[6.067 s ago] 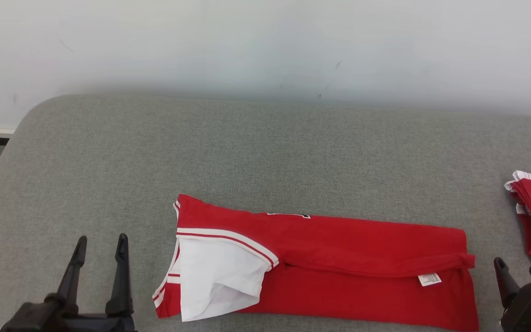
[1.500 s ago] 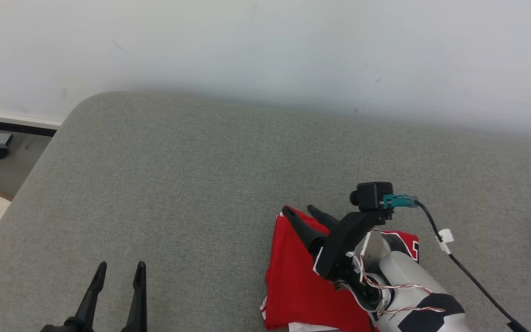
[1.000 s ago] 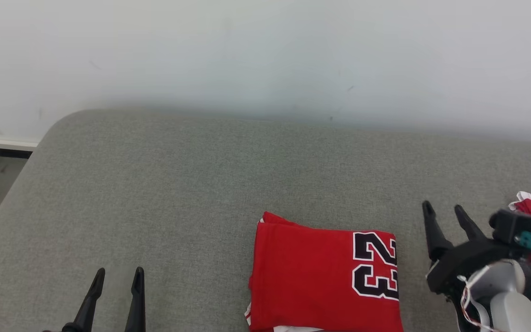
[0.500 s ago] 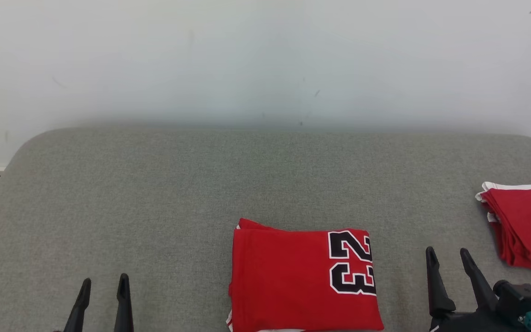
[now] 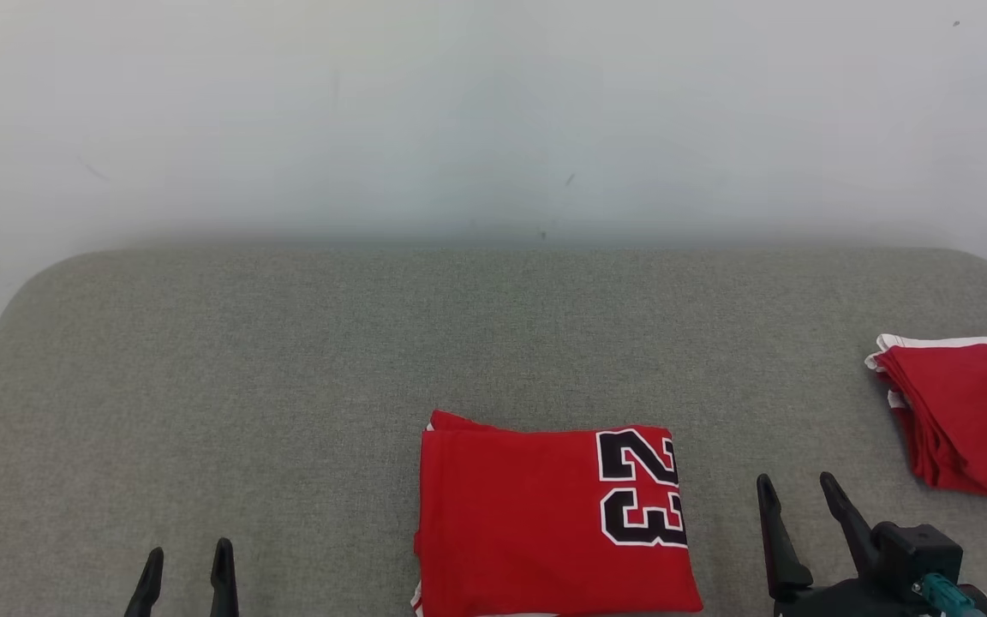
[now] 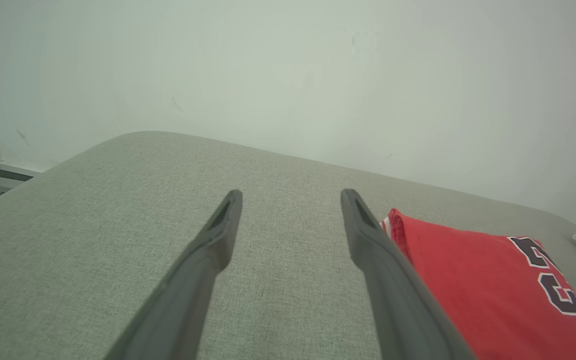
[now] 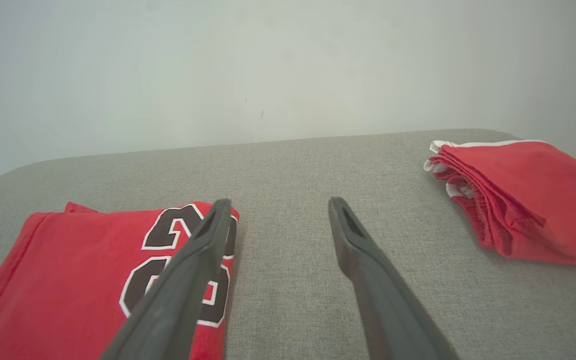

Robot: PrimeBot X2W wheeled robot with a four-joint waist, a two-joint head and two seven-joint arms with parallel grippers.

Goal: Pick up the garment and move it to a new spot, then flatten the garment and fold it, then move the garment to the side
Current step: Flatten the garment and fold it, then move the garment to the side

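The garment is a red jersey with a black number 23, folded into a neat rectangle near the front middle of the grey padded surface. It also shows as the garment in the left wrist view and the garment in the right wrist view. My left gripper stands open well to its left, with nothing between its fingers. My right gripper stands open just right of the garment, apart from it, and holds nothing.
A stack of folded red garments with white trim lies at the right edge of the surface, also seen as the stack. A pale wall rises behind. The surface's left corner is rounded, with floor beyond it.
The long half-folded jersey has become a compact folded rectangle showing the 23. My right arm drew back to the right; the head view has shifted.
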